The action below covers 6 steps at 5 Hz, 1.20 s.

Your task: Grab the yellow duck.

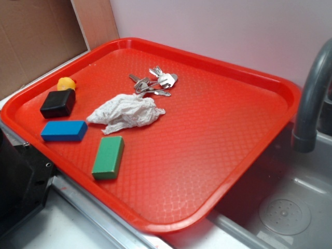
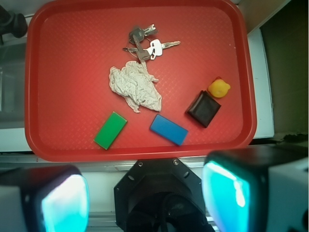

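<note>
Right now your claw (image 2: 145,198) hangs high above the near edge of the red tray (image 2: 48,145), its two fingers (image 2: 227,193) spread wide apart at the bottom of the wrist view and pinching nothing. Looking out from there, you first meet the green block (image 2: 110,130) and the blue block (image 2: 168,129) lying flat along the tray's near side. Beyond them sits the crumpled white cloth (image 2: 135,88), and past that the bunch of keys (image 2: 147,46) near the tray's middle. Your target, the yellow duck (image 2: 219,88), sits toward the tray's corner, touching or just beside the black block (image 2: 203,108) on its far side. In the exterior view the duck (image 1: 66,83) peeks out from behind that black block (image 1: 58,104), close to the tray's rim. A grey faucet (image 1: 311,98) rises over a sink beside the tray.
</note>
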Each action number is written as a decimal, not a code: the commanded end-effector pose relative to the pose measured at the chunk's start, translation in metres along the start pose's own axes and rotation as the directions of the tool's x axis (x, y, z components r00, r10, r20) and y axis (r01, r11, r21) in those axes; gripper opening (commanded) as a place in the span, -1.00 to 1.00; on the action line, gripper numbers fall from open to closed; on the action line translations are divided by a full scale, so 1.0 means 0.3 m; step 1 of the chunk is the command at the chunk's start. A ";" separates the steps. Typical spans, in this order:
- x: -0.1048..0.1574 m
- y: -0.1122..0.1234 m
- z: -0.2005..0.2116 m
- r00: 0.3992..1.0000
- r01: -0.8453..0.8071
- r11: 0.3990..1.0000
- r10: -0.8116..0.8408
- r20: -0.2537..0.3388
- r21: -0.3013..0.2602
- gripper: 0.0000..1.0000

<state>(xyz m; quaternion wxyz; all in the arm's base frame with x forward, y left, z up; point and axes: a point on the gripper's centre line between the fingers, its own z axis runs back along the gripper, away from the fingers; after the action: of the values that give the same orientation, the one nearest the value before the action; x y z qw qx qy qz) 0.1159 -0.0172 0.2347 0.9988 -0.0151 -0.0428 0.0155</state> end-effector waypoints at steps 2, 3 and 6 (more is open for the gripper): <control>0.060 0.154 -0.152 0.969 -0.235 0.970 0.238 -0.059 0.063 1.00; 0.094 0.250 -0.219 0.884 -0.467 0.876 0.466 0.043 0.122 1.00; 0.202 0.431 -0.485 0.752 -0.656 0.747 0.636 0.171 0.107 1.00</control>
<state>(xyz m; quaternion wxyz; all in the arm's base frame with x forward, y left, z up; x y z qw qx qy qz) 0.1879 0.1008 0.0794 0.9290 0.0508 -0.0778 0.3583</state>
